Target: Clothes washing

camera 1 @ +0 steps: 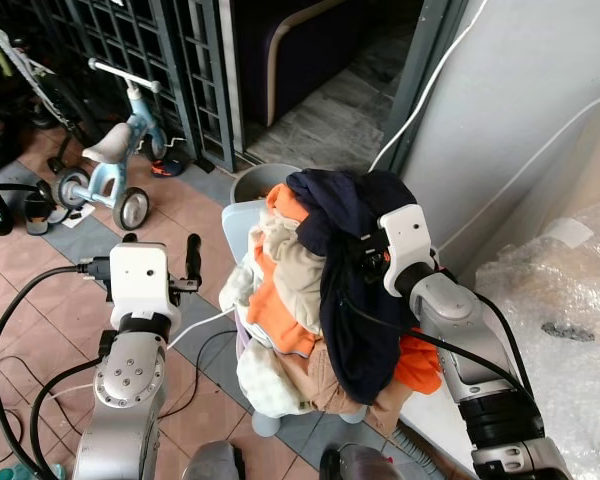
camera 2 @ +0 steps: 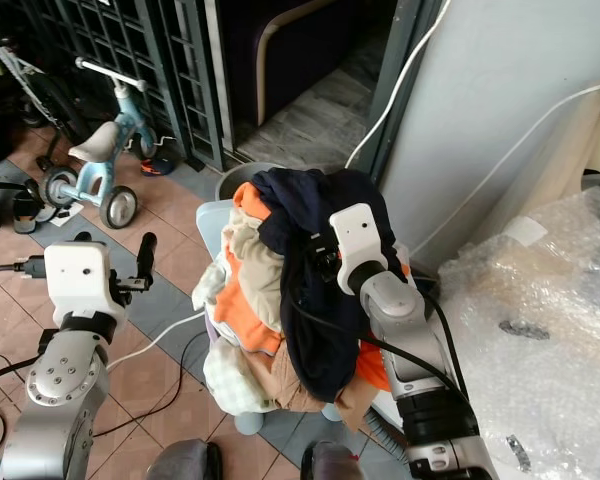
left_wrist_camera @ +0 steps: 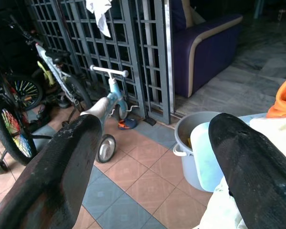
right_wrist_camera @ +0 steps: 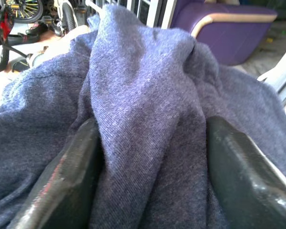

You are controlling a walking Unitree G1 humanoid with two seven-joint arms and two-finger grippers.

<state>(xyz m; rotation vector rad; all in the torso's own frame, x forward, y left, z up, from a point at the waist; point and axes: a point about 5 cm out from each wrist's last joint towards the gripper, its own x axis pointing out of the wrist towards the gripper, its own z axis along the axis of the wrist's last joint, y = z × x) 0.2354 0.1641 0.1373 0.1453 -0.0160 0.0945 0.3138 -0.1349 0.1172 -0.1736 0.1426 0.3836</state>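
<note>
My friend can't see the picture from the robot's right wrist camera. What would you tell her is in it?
A dark blue cloth bunches up between the right gripper's two black fingers, which press into its folds from both sides. Behind it are a purple sofa and part of a bicycle.

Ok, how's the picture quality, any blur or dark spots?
Left eye view: sharp, even daylight on the clothes pile. Left wrist view: open left claw fingers loom soft, bicycles in shade. Right wrist view: navy garment between right claw fingers is crisp; bright glare at the edges.
</note>
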